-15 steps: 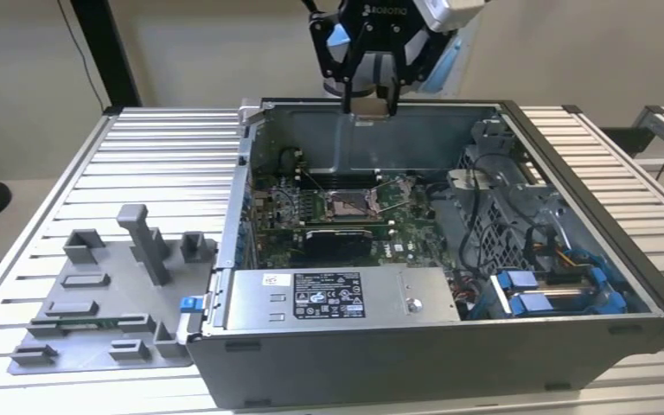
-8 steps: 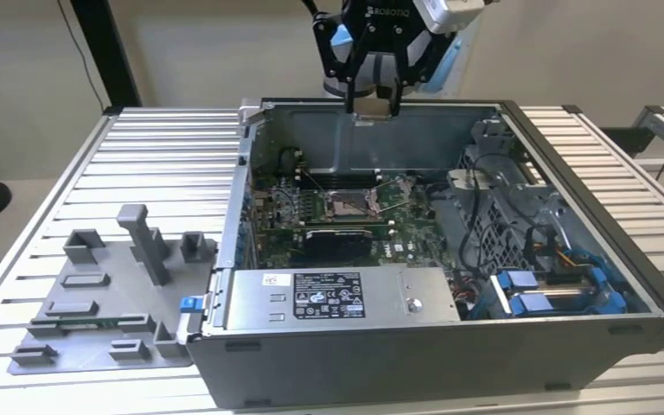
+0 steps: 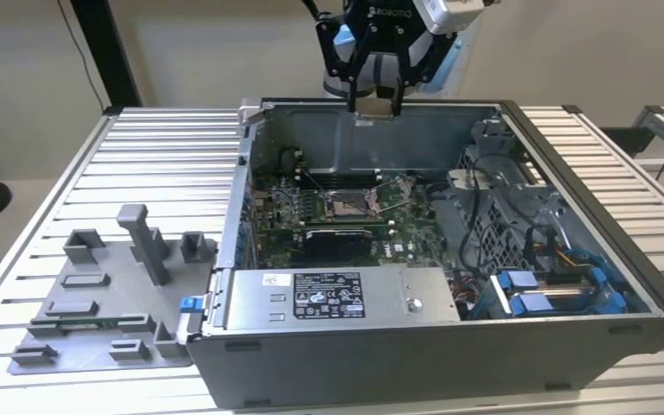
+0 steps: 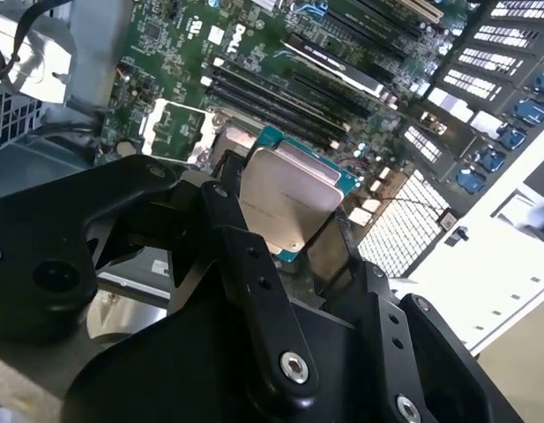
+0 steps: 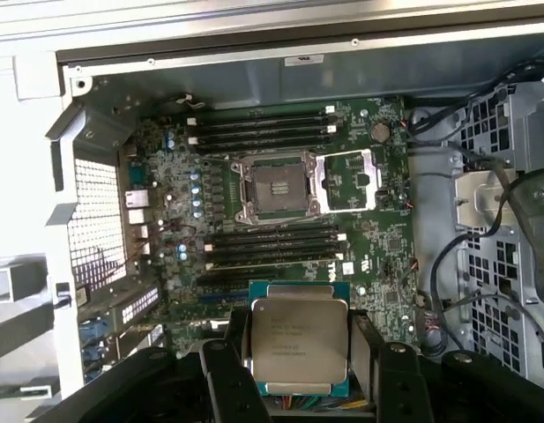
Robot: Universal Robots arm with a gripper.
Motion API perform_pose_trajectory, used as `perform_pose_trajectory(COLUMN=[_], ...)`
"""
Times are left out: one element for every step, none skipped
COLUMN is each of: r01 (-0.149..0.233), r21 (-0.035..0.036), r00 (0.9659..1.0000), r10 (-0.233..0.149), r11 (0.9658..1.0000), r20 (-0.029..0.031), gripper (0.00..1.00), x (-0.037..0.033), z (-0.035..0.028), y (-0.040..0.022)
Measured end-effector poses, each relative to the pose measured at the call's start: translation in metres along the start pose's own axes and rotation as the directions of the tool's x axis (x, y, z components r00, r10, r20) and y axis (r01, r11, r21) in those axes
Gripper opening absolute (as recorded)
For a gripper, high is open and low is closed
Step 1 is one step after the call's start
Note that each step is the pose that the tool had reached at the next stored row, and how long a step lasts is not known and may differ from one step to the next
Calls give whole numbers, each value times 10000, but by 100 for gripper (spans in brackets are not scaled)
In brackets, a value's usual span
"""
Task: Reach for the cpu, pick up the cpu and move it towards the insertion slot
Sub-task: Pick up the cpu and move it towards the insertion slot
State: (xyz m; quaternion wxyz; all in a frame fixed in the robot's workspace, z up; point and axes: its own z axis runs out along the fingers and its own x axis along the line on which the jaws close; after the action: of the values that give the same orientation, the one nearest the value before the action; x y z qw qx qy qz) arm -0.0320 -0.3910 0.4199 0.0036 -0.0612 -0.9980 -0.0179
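Note:
My gripper (image 3: 375, 107) hangs above the far wall of the open computer case (image 3: 609, 259), shut on the cpu (image 3: 375, 110). In both wrist views the cpu (image 5: 297, 340) (image 4: 285, 196) is a silvery square plate with a green edge, clamped flat between the two black fingers (image 5: 227, 374). The insertion slot (image 5: 276, 186) is a square metal-framed socket with a dark centre on the green board, its load plate (image 5: 346, 181) swung open beside it. In the exterior view the slot (image 3: 348, 203) lies well below the gripper, nearer the camera.
A grey fixture plate (image 3: 101, 320) with upright blocks lies on the slatted table at the exterior view's left. Inside the case, a power supply (image 3: 332, 298) sits at the near side, with cables and blue drive brackets (image 3: 552, 290) at the right. Memory slots (image 5: 263, 128) flank the socket.

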Motion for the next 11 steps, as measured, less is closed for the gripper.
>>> perform_pose_trajectory(r01=[-35, -71, -113, -160, -206, -255, -304, -339, -362, -379, -393], r21=[1, 0, -1, -1, -1, -1, -3, -5, -4, -4, -4], r00=[10000, 10000, 9999, 9999, 9998, 9997, 9995, 9994, 9993, 9993, 9992], r10=[35, 71, 113, 160, 206, 255, 304, 339, 362, 379, 393], r11=[10000, 10000, 9999, 9999, 9998, 9997, 9995, 9994, 9993, 9993, 9992], r20=[1, 2, 4, 5, 7, 8, 10, 12, 13, 13, 14], gripper=[0, 0, 0, 0, 0, 0, 0, 0, 0, 0, 0], x=[-4, -10, -16, -23, -29, -34, -36, -35, -34, -32, -29], z=[2, 5, 8, 10, 13, 17, 23, 27, 31, 35, 40], y=[6, 12, 15, 17, 21, 25, 31, 41, 54, 71, 93])
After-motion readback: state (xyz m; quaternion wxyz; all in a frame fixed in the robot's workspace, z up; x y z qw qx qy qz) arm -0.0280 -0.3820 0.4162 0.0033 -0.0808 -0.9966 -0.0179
